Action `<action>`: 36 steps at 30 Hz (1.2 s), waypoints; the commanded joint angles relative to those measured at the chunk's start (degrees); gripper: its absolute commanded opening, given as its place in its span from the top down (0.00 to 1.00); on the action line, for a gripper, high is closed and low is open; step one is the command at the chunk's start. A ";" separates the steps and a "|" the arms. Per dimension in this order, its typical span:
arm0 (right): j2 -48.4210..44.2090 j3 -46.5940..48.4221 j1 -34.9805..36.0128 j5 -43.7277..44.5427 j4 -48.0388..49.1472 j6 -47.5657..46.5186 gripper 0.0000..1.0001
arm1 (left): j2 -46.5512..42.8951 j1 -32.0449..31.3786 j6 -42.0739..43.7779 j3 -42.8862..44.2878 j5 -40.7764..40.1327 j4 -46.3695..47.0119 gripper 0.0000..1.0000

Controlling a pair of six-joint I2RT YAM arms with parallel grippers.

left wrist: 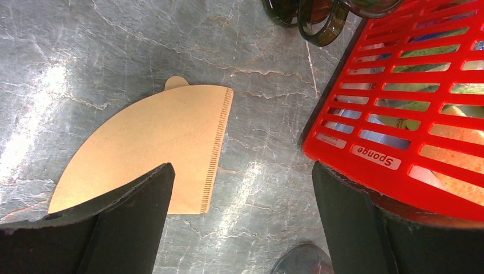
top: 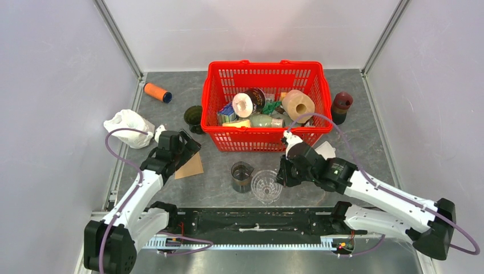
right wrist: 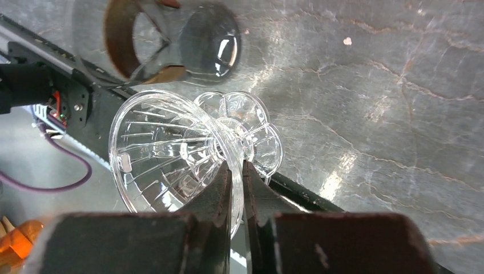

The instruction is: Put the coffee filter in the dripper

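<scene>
The brown paper coffee filter (left wrist: 160, 142) lies flat on the grey table, left of the red basket; it also shows in the top view (top: 190, 167). My left gripper (left wrist: 240, 194) is open above the filter's right edge, empty; in the top view it (top: 184, 149) hovers just over the filter. The clear plastic dripper (right wrist: 177, 148) is held in the air near the table's front edge (top: 266, 185). My right gripper (right wrist: 237, 171) is shut on the dripper's rim wall, one finger inside the cone and one outside; it also shows in the top view (top: 283, 174).
A red basket (top: 266, 71) full of items stands at the back middle. A dark glass server (top: 241, 176) stands just left of the dripper. A dark green cup (top: 194, 117), an orange cylinder (top: 157, 92), a white crumpled bag (top: 128, 127) and a maroon cup (top: 342, 106) stand around.
</scene>
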 commanded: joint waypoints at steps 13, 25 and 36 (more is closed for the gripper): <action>9.06 32.83 -5.47 -7.46 -17.43 -12.11 1.00 | 2.11 -0.21 2.01 0.95 -0.70 0.87 0.03; 22.14 37.45 -13.72 -28.05 -9.05 -11.18 1.00 | 3.07 -0.21 1.83 0.65 1.68 1.57 0.02; 25.39 35.63 -13.69 -25.19 -4.87 -15.24 1.00 | 4.88 -0.21 1.86 0.42 3.38 3.05 0.02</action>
